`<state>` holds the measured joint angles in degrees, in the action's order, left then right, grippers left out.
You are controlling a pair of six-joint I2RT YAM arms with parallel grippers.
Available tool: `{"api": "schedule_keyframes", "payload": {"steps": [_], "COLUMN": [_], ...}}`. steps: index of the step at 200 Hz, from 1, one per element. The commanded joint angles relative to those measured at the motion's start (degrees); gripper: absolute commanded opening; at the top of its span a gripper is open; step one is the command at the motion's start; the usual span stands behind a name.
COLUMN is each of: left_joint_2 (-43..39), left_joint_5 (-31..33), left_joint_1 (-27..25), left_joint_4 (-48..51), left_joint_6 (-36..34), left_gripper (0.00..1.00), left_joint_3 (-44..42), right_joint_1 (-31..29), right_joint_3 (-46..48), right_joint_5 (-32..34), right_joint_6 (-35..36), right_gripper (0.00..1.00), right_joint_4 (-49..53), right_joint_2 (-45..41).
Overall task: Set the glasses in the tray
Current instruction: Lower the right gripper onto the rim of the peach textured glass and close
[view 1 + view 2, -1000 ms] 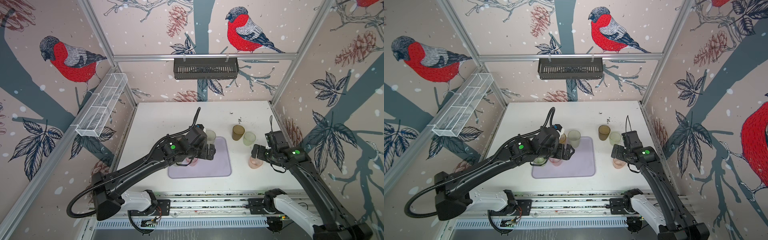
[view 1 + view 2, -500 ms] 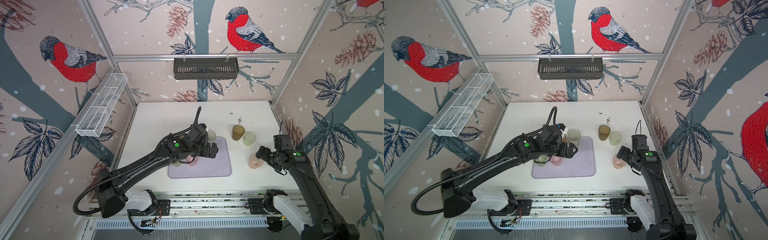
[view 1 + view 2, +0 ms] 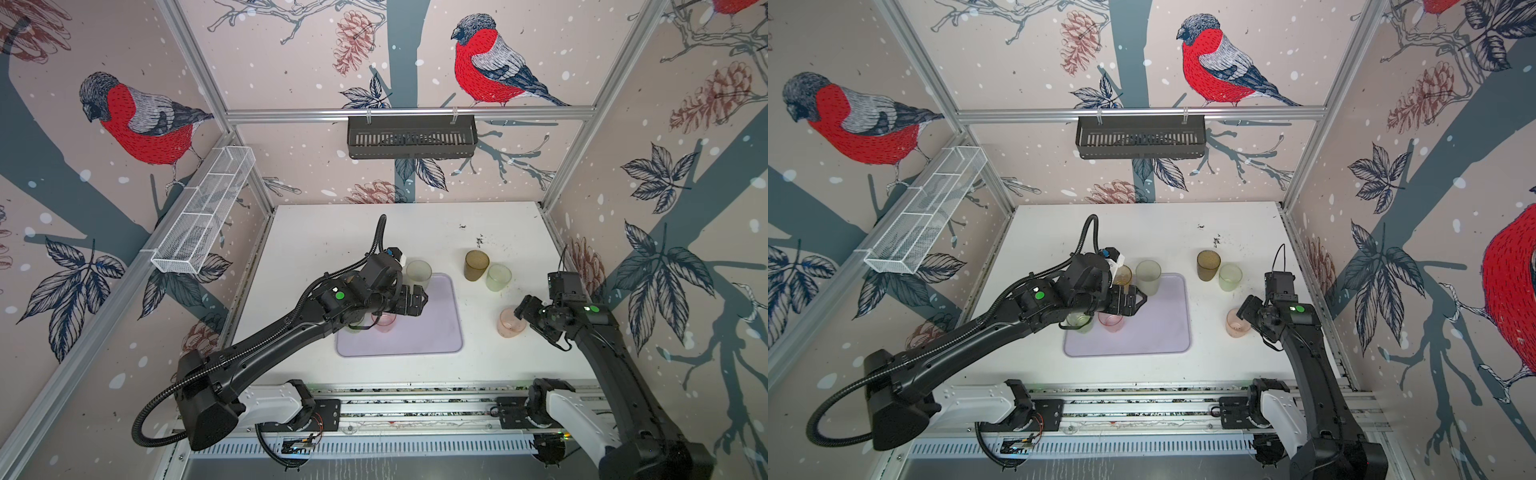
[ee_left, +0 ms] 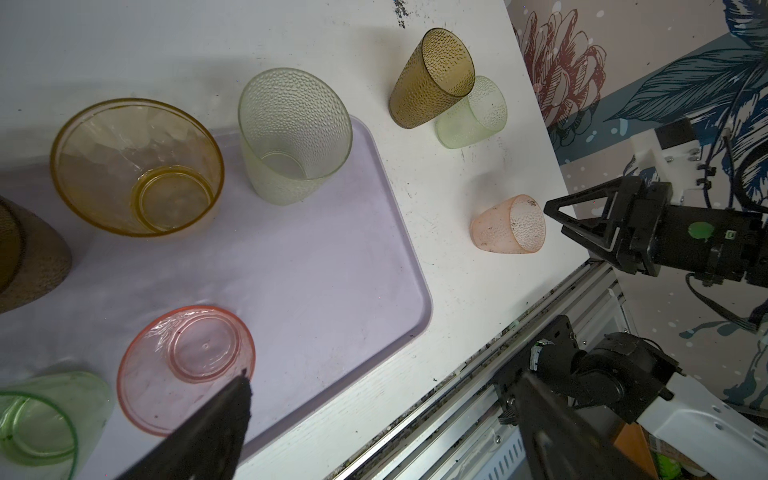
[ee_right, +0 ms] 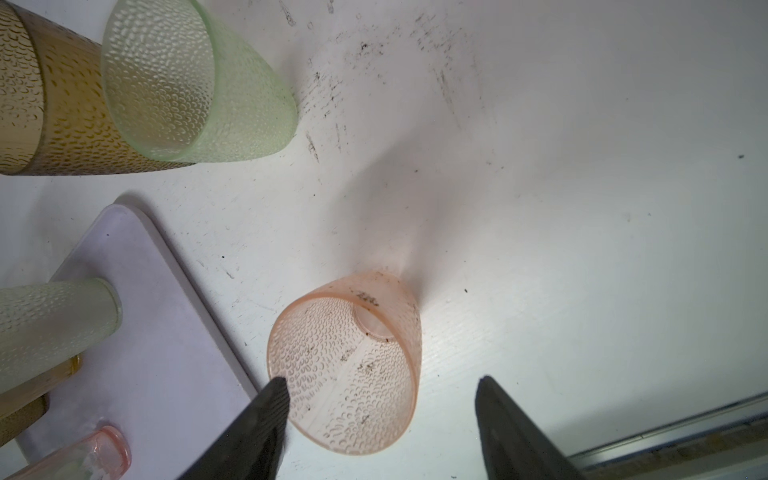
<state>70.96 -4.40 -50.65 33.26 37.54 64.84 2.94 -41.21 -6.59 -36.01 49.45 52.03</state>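
While the right jaws stand spread apart, the pink glass (image 5: 349,365) is not yet between them.

1. Both top views: set high at the front, aimed steeply down, far off, covering the whole worktop (image 3: 332,232); coverage nearly identical.
2. Left wrist view: close above the tray (image 4: 332,270), facing across it toward the right hand (image 4: 555,218).
3. Right wrist view: closest, directly over the pink glass (image 5: 345,365); tray corner and that glass shared with the left wrist view.

White, scuffed desk (image 3: 332,237) carrying lilac tray (image 3: 432,332), with brown glass (image 3: 476,266), pale green glass (image 3: 498,277) and pink glass (image 3: 509,323) upright beyond tray's right edge.
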Motion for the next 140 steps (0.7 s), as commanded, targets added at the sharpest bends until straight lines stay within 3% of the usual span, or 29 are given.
{"api": "schedule_keyframes", "payload": {"steps": [1,140], "left_joint_2": [-0.4,-3.0], "left_joint_5": [-0.9,-1.1], "left_joint_1": [0.2,1.5], "left_joint_4": [-2.6,-4.0], "left_joint_6": [0.1,0.3], "left_gripper": [0.99,0.98], "left_joint_3": [-0.4,-2.9], "right_joint_1": [0.0,-2.4], "right_joint_3": [0.4,0.8], "right_joint_5": [-0.3,0.5], "right_joint_6": [-1.8,-2.2], "right_gripper": [0.68,0.48], "right_joint_4": [0.2,-0.8], "right_joint_2": [-0.3,3.3]}}
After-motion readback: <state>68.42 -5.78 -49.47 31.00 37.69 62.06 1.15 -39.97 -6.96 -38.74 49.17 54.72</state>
